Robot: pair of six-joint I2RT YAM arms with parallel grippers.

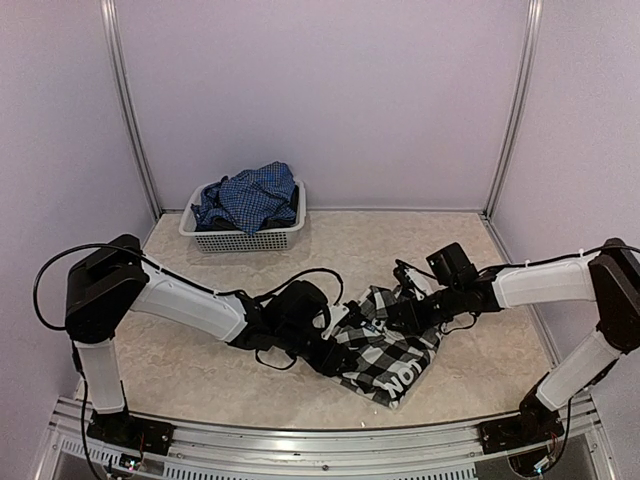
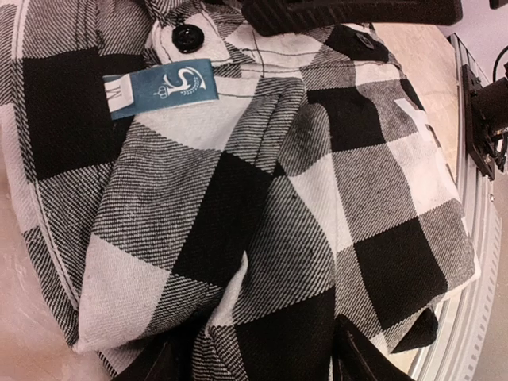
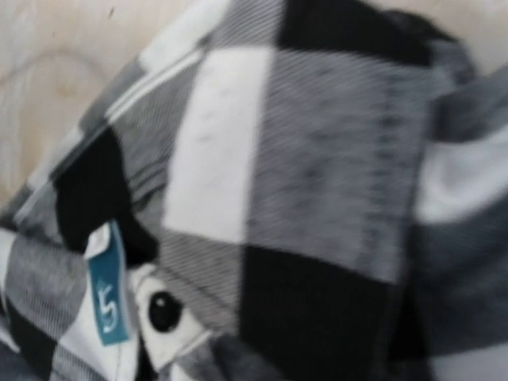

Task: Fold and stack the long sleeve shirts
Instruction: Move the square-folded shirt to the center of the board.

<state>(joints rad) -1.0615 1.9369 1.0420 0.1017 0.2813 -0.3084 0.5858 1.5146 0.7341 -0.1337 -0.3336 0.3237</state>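
Observation:
The black-and-white checked shirt (image 1: 385,350) lies crumpled on the table between both arms, with white letters showing on its near edge. My left gripper (image 1: 335,345) sits on its left side. In the left wrist view the fingers (image 2: 361,357) stand apart at the bottom, with shirt cloth (image 2: 262,238) bunched between them, and the blue collar label (image 2: 163,87) lies beyond. My right gripper (image 1: 402,312) is at the shirt's far edge. In the right wrist view blurred cloth (image 3: 317,159) hides its fingers. The blue checked shirt (image 1: 250,198) is heaped in the basket.
The white mesh basket (image 1: 245,238) stands at the back left against the wall. Upright frame posts (image 1: 130,110) stand at the back corners. A metal rail (image 1: 320,440) runs along the near edge by the arm bases.

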